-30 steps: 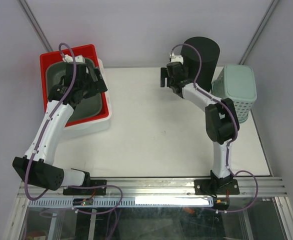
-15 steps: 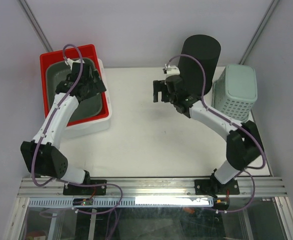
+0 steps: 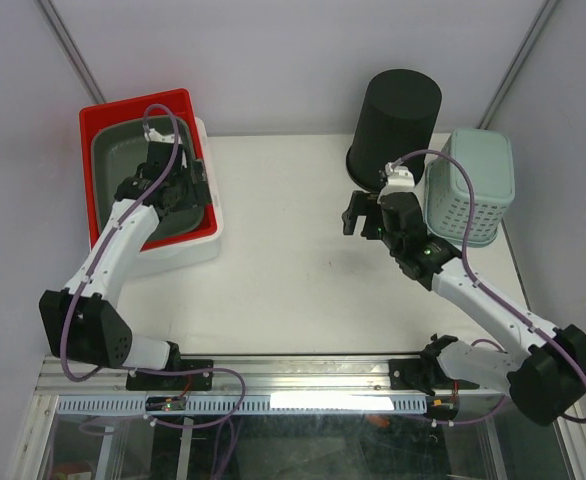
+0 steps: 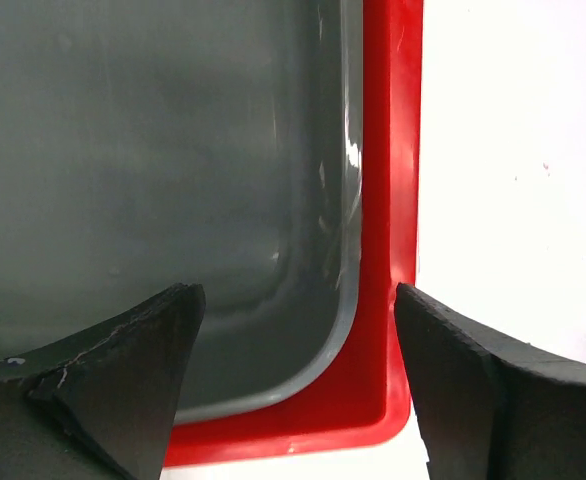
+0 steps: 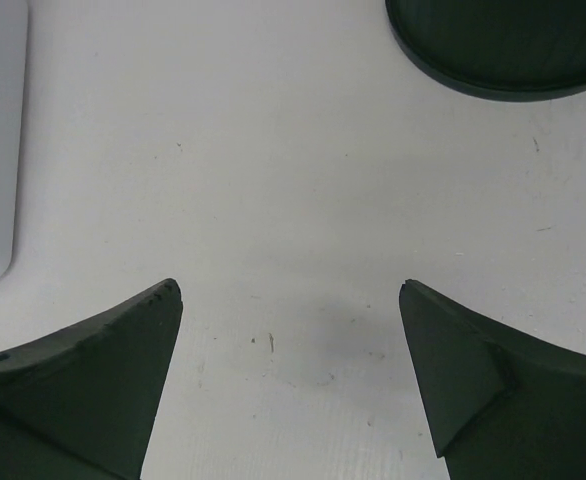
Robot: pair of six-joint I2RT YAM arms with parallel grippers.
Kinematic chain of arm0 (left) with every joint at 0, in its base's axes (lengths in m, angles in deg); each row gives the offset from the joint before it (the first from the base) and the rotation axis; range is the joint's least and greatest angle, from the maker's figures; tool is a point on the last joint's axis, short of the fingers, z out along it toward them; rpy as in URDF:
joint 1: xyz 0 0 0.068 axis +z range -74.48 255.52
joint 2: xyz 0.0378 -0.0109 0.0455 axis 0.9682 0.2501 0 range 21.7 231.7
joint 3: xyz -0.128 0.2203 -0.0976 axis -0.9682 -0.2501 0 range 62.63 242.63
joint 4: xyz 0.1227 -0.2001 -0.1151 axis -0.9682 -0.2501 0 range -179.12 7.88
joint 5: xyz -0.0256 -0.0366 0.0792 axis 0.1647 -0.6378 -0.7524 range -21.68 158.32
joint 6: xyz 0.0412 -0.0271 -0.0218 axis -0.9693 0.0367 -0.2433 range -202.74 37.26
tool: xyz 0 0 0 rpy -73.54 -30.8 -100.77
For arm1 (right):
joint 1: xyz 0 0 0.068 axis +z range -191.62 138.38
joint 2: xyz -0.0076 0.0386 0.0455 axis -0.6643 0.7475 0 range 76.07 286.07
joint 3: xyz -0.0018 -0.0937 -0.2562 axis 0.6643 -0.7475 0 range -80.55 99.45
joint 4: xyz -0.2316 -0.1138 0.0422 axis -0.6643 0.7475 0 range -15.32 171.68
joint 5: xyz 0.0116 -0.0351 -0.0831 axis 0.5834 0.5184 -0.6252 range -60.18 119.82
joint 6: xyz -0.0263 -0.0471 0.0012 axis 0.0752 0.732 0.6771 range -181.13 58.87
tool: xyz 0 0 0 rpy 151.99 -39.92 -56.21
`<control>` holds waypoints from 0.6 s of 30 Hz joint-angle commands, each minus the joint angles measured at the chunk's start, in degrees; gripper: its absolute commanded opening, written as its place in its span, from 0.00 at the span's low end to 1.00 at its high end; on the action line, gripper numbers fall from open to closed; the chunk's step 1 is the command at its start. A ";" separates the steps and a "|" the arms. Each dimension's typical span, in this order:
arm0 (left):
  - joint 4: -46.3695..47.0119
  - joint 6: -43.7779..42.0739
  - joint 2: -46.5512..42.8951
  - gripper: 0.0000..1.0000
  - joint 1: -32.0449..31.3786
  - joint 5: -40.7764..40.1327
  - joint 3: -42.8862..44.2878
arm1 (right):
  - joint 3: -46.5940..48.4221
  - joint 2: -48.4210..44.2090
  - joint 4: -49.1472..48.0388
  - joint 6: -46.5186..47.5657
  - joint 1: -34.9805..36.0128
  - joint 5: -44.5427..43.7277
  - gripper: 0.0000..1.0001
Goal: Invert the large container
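Large container point(image 3: 398, 120), black: ahead and to the right of the right gripper point(image 5: 289, 290), just past its spread, empty fingers, flared rim down on the table point(image 3: 293, 280). Looks already inverted. Risk: clipping that rim on a swing, tipping it or shoving it into the green basket point(image 3: 473, 180) just beside. Free room ahead-left over bare tabletop. Left gripper point(image 4: 298, 292) parted, holding nothing, above the grey tub point(image 4: 153, 150) corner inside the red tray point(image 4: 391, 150); could snag both lips if lowered.
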 commanded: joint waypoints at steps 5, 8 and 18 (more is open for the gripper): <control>0.35 -8.32 -9.26 0.88 0.12 4.34 -3.94 | -0.33 -2.55 -1.67 -1.57 0.17 -2.01 0.94; 0.40 -9.73 -8.57 0.99 0.12 4.35 -5.16 | -0.22 -2.04 -1.62 -2.21 0.17 -1.67 0.94; 8.28 -14.74 -12.70 0.93 0.13 4.41 -11.58 | -0.81 -1.36 -1.69 -3.10 0.16 -1.35 0.94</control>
